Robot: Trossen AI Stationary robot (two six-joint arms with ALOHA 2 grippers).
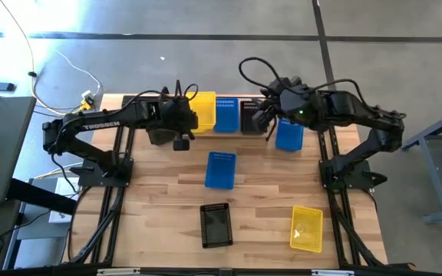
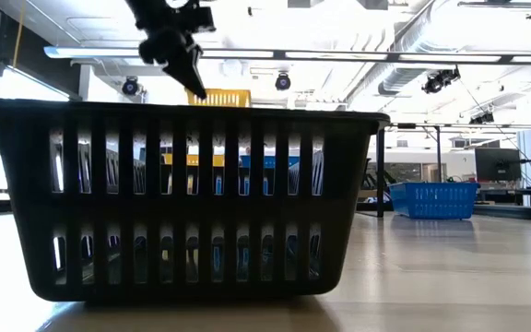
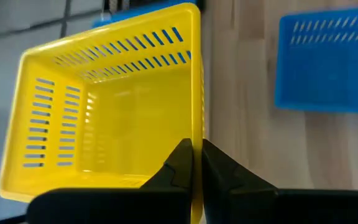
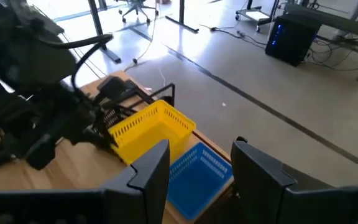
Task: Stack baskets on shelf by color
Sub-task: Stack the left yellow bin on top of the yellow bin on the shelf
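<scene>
My left gripper [image 3: 192, 163] is shut on a yellow basket [image 1: 202, 111] at the left end of the shelf [image 4: 166, 93], by the table's far edge. A blue basket [image 1: 226, 115] and a black basket [image 1: 252, 115] sit beside it on the shelf. My right gripper [image 4: 194, 171] is open above the shelf's right part and touches nothing. Another blue basket [image 1: 289, 135] lies under the right arm. On the table are an upright blue basket [image 1: 221, 169], a black basket [image 1: 216, 225] and a yellow basket [image 1: 307, 228]. My left gripper pinches the yellow basket's short end wall at its rim [image 3: 197, 134], with one finger [image 3: 178, 167] inside the basket and the other outside. The fingers come from above, across the wall. The basket hangs tilted below them [image 4: 151, 127], raised over the shelf's left end.
In the low view the near black basket [image 2: 182, 198] fills the foreground, with a blue one [image 2: 431, 198] behind it to the right. Bare wooden tabletop [image 1: 159, 192] lies on the left half. Black frame tubes run along both table sides.
</scene>
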